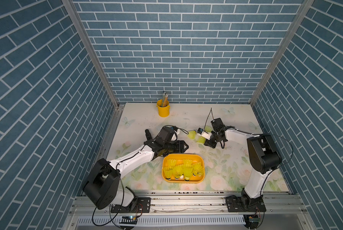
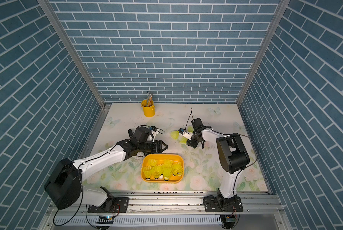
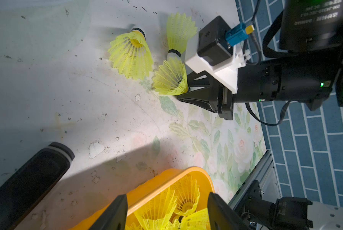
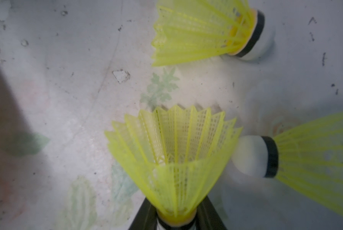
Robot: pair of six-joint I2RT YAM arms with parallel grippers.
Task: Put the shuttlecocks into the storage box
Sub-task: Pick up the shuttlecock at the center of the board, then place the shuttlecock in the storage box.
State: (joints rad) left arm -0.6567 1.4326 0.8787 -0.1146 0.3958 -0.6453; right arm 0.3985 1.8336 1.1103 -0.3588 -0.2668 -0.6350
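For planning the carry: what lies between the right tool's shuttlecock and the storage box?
Only bare table between the shuttlecock and storage box; both top views show it.

Small yellow bucket — pencils upright inside, scuffed floral tabletop, blue brick-pattern walls all around

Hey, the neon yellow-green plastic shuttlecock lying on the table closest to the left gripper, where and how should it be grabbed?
Grip the neon yellow-green shuttlecock at its white rounded tip, by the black band: that end looks solid, while the mesh skirt would likely crush. It lies on its side, skirt mouth facing the left arm, so come down from above, jaws across the tip.
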